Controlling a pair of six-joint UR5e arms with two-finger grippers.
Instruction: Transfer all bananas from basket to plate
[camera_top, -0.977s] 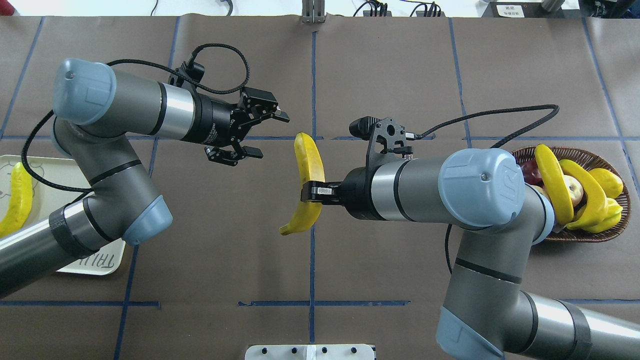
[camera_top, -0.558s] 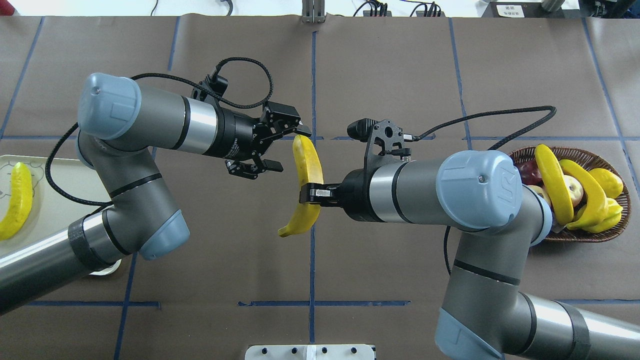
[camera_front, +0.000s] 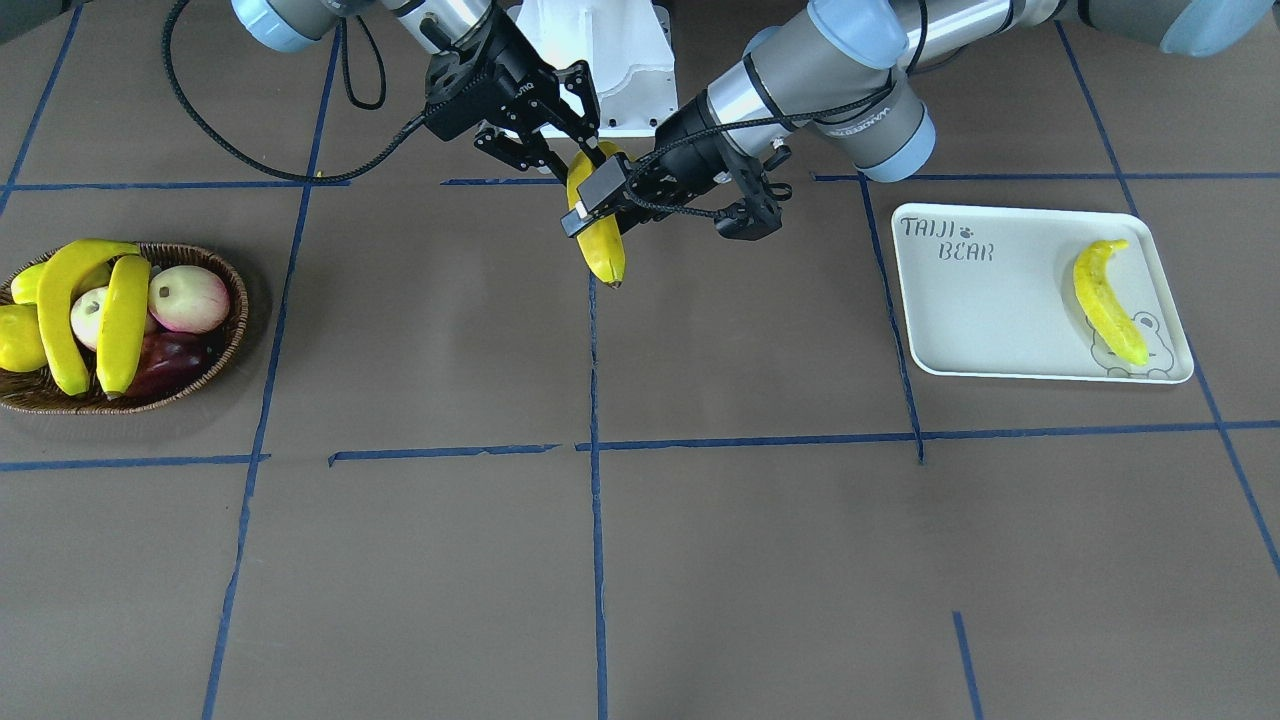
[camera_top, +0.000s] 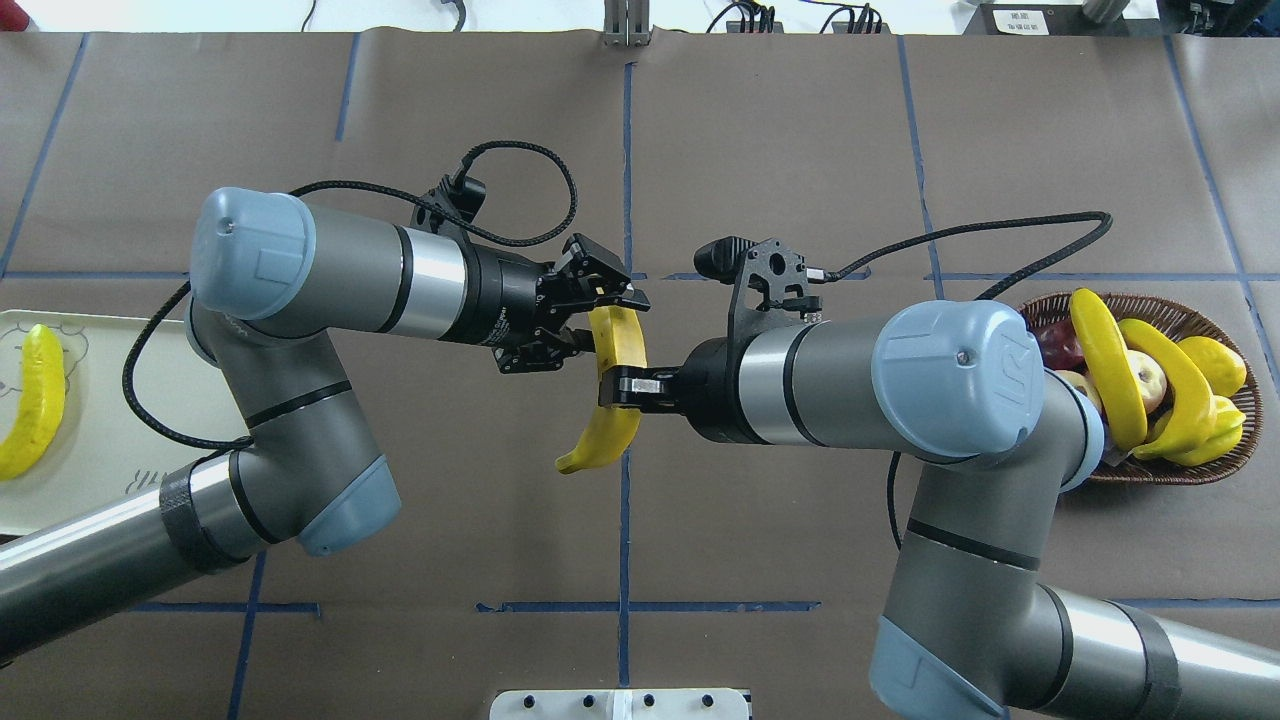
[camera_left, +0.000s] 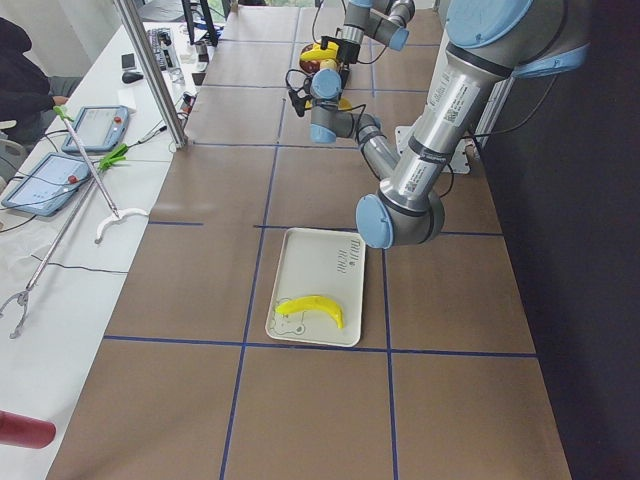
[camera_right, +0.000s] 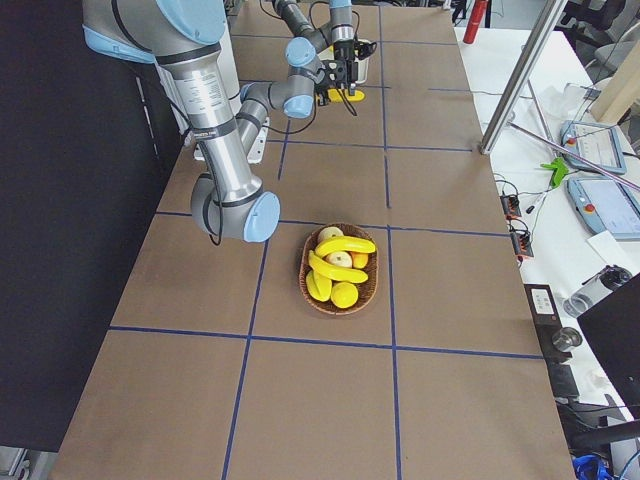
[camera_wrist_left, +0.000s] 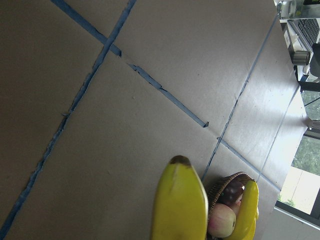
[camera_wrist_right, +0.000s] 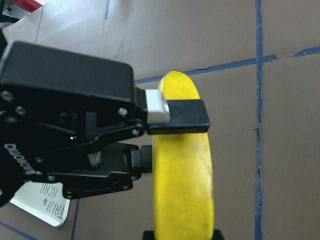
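Note:
One banana (camera_top: 605, 430) hangs over the table's middle, with my right gripper (camera_top: 618, 385) shut on its mid-length. My left gripper (camera_top: 603, 320) is open, its jaws on either side of the banana's far end (camera_front: 603, 250). One white-padded finger (camera_wrist_right: 175, 112) lies across the fruit and the other is hidden behind it. A second banana (camera_front: 1105, 300) lies on the white plate (camera_front: 980, 320), over the bear drawing. Two more bananas (camera_front: 60, 310) (camera_front: 122, 325) rest on top of the other fruit in the wicker basket (camera_front: 240, 330).
The basket also holds pale apples (camera_front: 188, 298), a dark red fruit (camera_front: 165, 362) and a stubby yellow fruit (camera_front: 18, 338). The robot's white base (camera_front: 600, 60) stands behind the grippers. A side table with tablets (camera_left: 95, 125) and a seated person (camera_left: 20, 75) flanks the far edge.
My left arm has swung right from beside the plate, and its open jaws have come around the banana's far end. The right gripper has held the banana still.

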